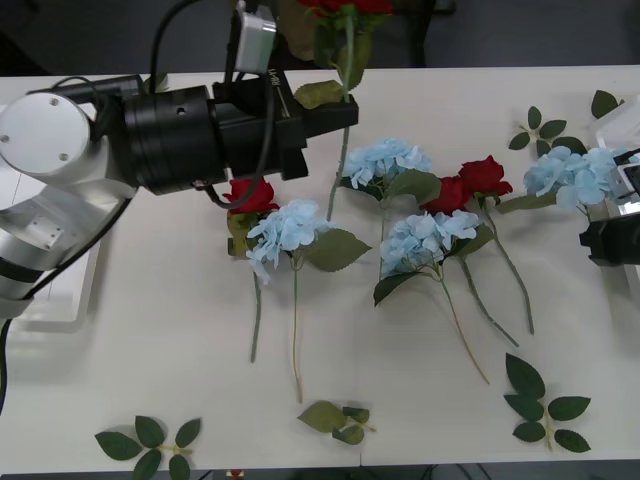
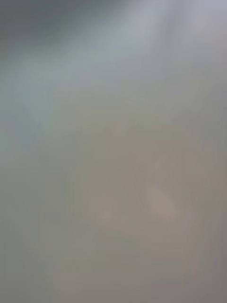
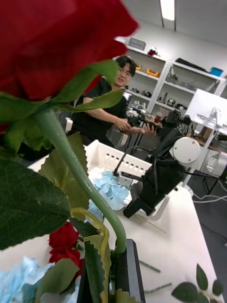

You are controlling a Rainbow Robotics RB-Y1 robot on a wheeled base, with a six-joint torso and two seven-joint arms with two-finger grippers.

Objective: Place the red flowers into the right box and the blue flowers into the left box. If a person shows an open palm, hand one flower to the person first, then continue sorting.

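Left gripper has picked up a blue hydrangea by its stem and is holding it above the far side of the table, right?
Not quite. The left gripper is shut on a red rose, not a blue hydrangea. The left wrist view shows the red head and green stem between its fingers; the front view shows it above the table's far side.

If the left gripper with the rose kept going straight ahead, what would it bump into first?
The left gripper would probably meet the right gripper, beside the white box; heights are unclear, so it might pass above.
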